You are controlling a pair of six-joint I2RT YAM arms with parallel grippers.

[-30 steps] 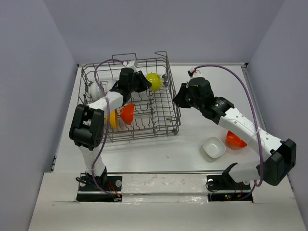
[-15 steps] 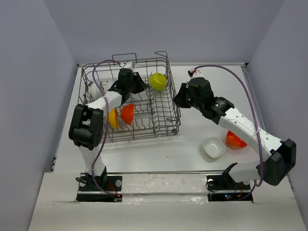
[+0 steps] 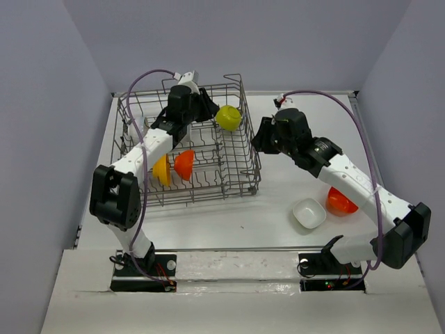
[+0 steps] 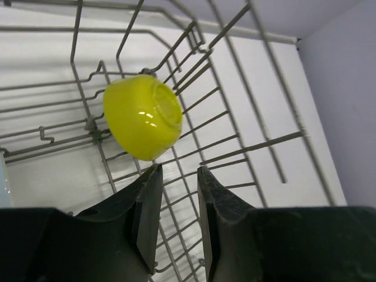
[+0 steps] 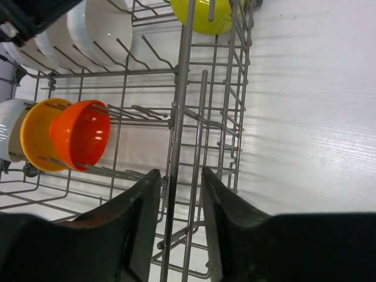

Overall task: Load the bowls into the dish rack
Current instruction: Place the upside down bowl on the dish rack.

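Bowls point(image 3: 184, 164) in dish rack point(image 3: 222, 188), two others point(image 3: 309, 213) right

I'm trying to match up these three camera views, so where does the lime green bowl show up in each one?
Top external: the lime green bowl sits inside the dish rack, at its far right corner.
Left wrist: left of centre, base toward the camera, propped among the wires.
Right wrist: at the top edge, cut off, behind rack wires.
Shared landmark: the dish rack's right side wall, beside the bowl in every view.
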